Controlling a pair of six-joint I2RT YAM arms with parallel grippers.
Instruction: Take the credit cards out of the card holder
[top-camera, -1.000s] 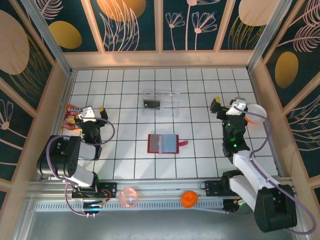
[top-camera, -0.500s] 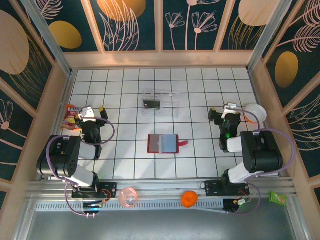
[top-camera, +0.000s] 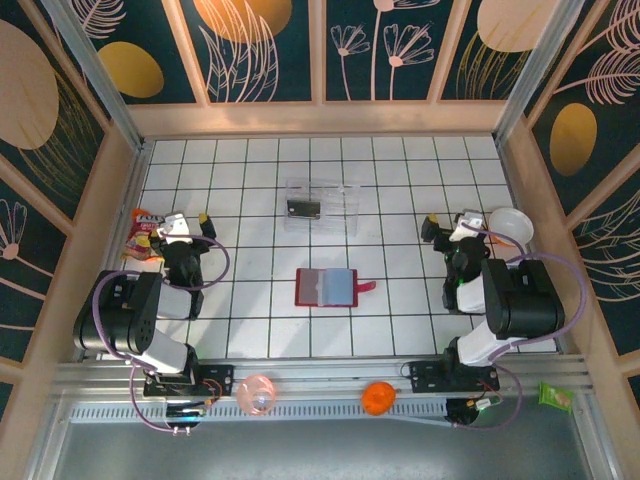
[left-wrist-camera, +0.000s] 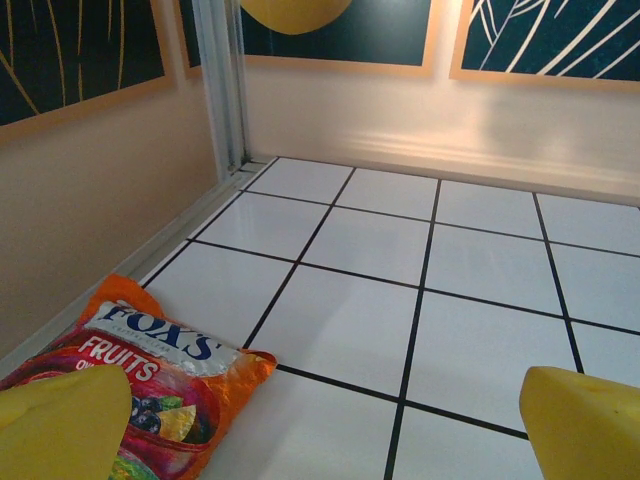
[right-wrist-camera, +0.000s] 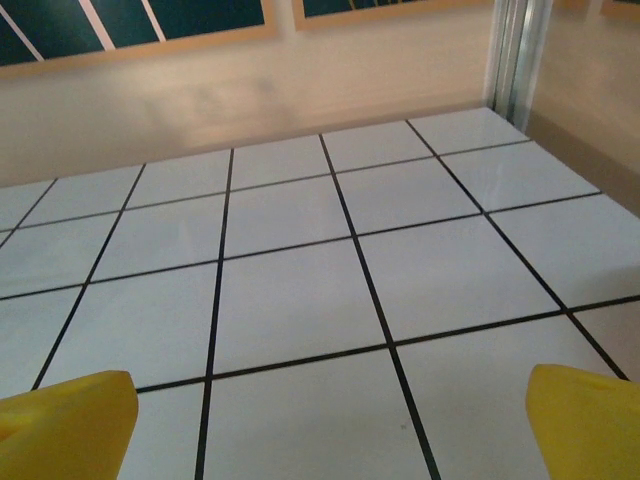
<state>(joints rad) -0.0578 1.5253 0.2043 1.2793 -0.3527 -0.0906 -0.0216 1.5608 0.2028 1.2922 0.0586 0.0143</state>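
Red fold: the card holder (top-camera: 325, 287) is lying open and flat near the middle of the white tiled table (top-camera: 250, 170). Its grey-blue pockets are facing up and its snap tab (top-camera: 366, 287) is pointing to 3 o'clock.
Dark card: one credit card (top-camera: 303, 208) is sitting inside the clear tray (top-camera: 340, 195), at 12 o'clock from the holder and well apart from it.
Pockets: from above I cannot tell whether more cards are sitting in them.
Left gripper (top-camera: 185, 222): it is hovering at 9 o'clock of the holder, jaws spread wide and holding nothing. Its yellow fingertips (left-wrist-camera: 60, 425) are framing bare tile, with a candy bag (left-wrist-camera: 150, 385) just beside.
Right gripper (top-camera: 455, 222): it is waiting at 3 o'clock, likewise gaping and empty, beside a white bowl (top-camera: 510, 225).
Handling: I'm judging the cards light, stiff and slick, sitting snug in their slots. The holder looks soft and light, so it is likely sliding or lifting with any pull.
Where to grip: one hand pinning the red cover on its 9 o'clock half, the other pinching a card's exposed edge and drawing it along the slot.
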